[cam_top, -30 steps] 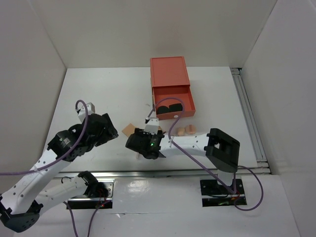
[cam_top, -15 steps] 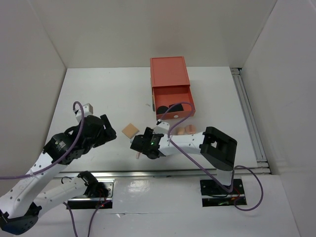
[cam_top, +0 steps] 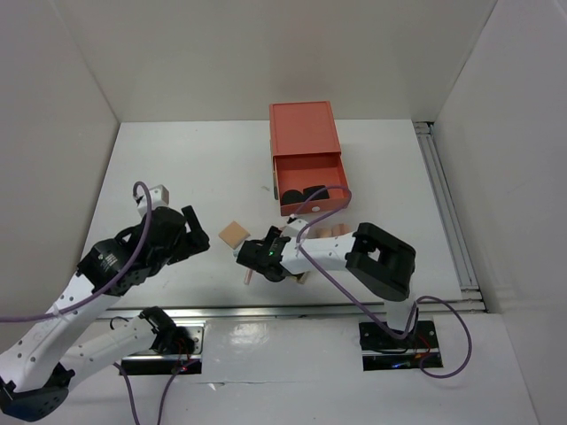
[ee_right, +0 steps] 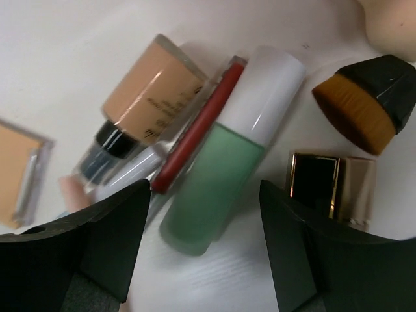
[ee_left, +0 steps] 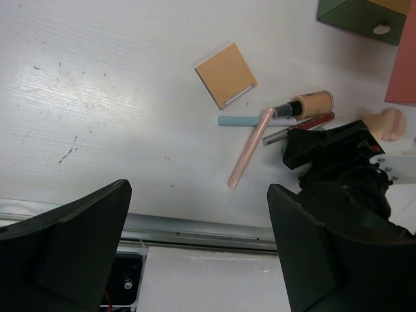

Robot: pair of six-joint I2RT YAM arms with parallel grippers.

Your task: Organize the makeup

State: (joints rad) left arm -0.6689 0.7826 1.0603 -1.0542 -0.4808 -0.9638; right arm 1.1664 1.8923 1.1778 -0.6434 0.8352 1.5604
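Observation:
The makeup lies loose near the table's front. In the right wrist view my open right gripper (ee_right: 208, 260) hovers low over a mint tube (ee_right: 224, 185), which lies just ahead of the jaws. Beside the tube are a red lip pencil (ee_right: 198, 127), a tan bottle (ee_right: 146, 88), a brush (ee_right: 370, 101) and a gold-and-black lipstick (ee_right: 328, 182). The left wrist view shows the tan compact (ee_left: 225, 75), blue pencil (ee_left: 237, 121), pink pencil (ee_left: 250, 147) and a peach sponge (ee_left: 383, 123). My left gripper (ee_left: 195, 260) is open and empty, left of the compact (cam_top: 234, 234). The right gripper also shows in the top view (cam_top: 262, 258).
The coral drawer box (cam_top: 304, 133) stands at the back centre, its top drawer (cam_top: 310, 193) pulled out with black items inside. A green drawer (ee_left: 361, 14) shows below it. The table's metal front rail (cam_top: 292, 310) runs just behind the arms.
My left gripper has barely moved. My right arm has folded in and its gripper has turned over the cluster of makeup.

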